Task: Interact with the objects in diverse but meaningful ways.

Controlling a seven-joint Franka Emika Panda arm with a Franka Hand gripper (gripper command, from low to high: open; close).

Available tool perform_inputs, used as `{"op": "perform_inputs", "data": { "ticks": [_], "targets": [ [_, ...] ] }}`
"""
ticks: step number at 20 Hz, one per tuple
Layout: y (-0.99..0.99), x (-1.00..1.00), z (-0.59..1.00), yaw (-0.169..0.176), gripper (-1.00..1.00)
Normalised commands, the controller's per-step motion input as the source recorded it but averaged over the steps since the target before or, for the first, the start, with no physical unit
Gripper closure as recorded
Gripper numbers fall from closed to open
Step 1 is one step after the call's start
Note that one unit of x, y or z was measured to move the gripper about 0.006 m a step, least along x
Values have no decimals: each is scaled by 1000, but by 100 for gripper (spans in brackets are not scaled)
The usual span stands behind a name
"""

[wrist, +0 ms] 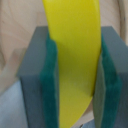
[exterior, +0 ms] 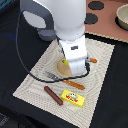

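1. the gripper [wrist: 75, 75] is closed around a yellow banana [wrist: 75, 55]; in the wrist view the 2 green pads [wrist: 50, 85] press on either side of the yellow strip, so the grasp looks firm.
2. in the exterior view the arm [exterior: 55, 17] hangs low over the woven mat [exterior: 30, 80], its hand over a tan round thing [exterior: 64, 67] near the mat's middle.
3. judged from this, 1 interaction is under way: the banana is in hand, but whether it is just lifted or about to be set down cannot be told.
4. the rest looks untouched: a brown sausage [exterior: 53, 95] and a yellow packet [exterior: 72, 98] lie near the front edge of the mat, just beside each other, and an orange stick-like piece [exterior: 75, 84] lies between them and the hand.
5. a grey bowl-like pot [exterior: 123, 16] stands well apart at the exterior view's right, on a brown board with dark round spots [exterior: 107, 22]; nothing visible sits in it, though it is cut off by the frame.
6. hidden or unclear: the banana itself barely shows in the exterior view, mostly blocked by the arm; no tomato or long-handled saucepan can be made out; a grey forked item [exterior: 50, 76] by the hand is too blurred to name; the wrist view is filled by the grip, so what lies below cannot be seen.
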Motion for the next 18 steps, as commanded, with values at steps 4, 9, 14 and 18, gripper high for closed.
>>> {"op": "perform_inputs", "data": {
  "ticks": [4, 9, 14, 18],
  "targets": [
    [287, 194, -124, 33, -100],
    [263, 199, 186, 38, -100],
    [185, 218, 717, 25, -100],
    [141, 157, 676, 19, -100]
  ]
}}
